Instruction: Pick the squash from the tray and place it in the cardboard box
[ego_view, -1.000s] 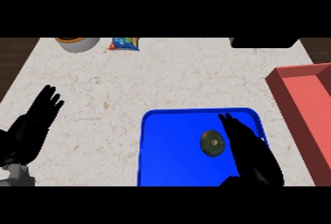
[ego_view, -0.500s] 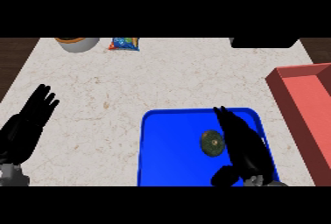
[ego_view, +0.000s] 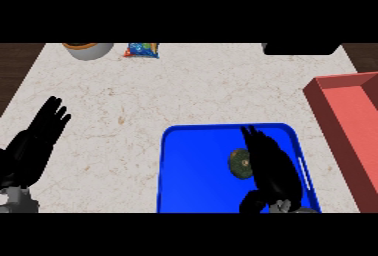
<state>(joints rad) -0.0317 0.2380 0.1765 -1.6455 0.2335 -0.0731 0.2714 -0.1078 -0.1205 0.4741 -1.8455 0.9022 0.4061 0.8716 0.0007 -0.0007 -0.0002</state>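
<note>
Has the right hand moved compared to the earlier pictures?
Yes. The right hand moved left over the blue tray, now partly covering the squash.

Worktop (ego_view: 184, 85): pale stone look, speckled w/ brown veins, matt. Tray (ego_view: 193, 170): bright blue, smooth, plastic-looking. Squash (ego_view: 240, 163): dark green, dull mottled skin. Cardboard box (ego_view: 347, 125): reddish, flat matt. Right hand (ego_view: 269, 165) and left hand (ego_view: 33, 142): black, matt. Bowl (ego_view: 88, 49): grey, smooth.

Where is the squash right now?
In the head view, the squash lies on the blue tray, right of its middle, just left of the right hand.
</note>
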